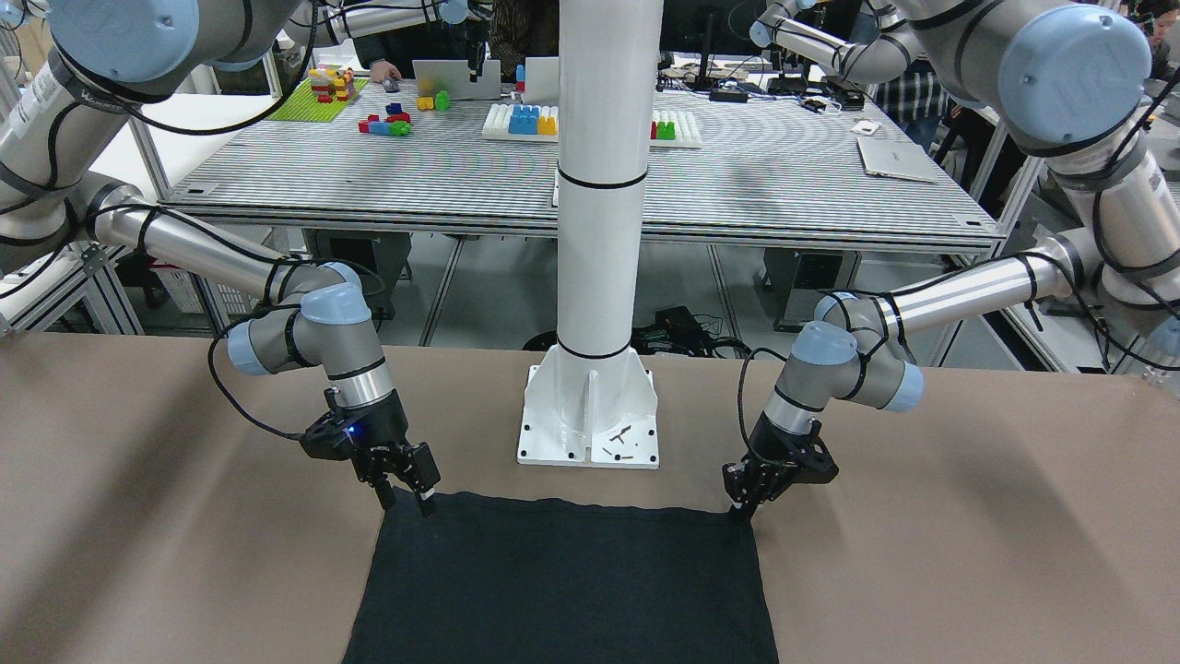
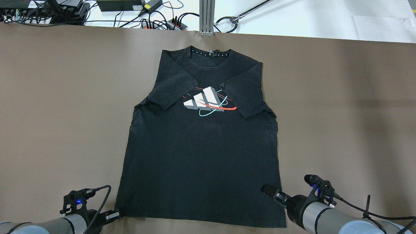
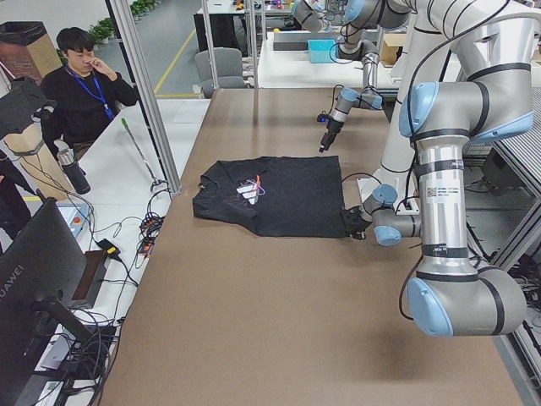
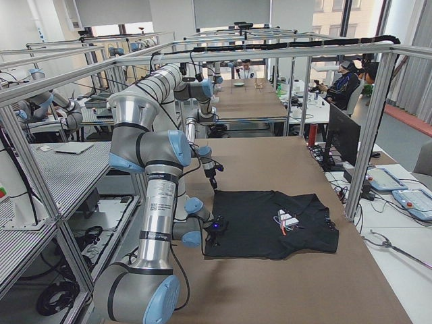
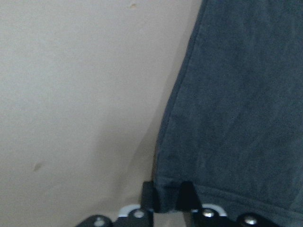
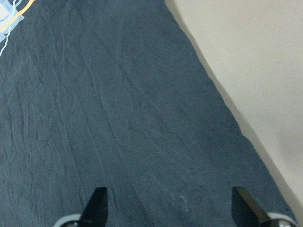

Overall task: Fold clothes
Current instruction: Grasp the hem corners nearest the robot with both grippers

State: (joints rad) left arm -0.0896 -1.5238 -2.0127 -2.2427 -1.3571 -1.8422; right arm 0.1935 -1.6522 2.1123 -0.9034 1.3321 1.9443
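Even light from above, with broad soft shadows on the brown matte table cover (image 2: 48, 113). Wrist views are dimmer and grainy: the left gripper's (image 5: 166, 196) fingers (image 5: 149, 195) are blurred, and a thin shadow edges the dark charcoal fabric garment (image 5: 236, 94) just beyond them.

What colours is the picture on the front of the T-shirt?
The T-shirt's logo has white-grey bars with red and teal loops. Overhead view shows it best.

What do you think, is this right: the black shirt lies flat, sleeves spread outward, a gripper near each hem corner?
Not quite. The overhead view shows both sleeves folded inward over the chest of the black shirt, not spread outward. The rest holds: it lies flat, with the left gripper and right gripper near its hem corners.
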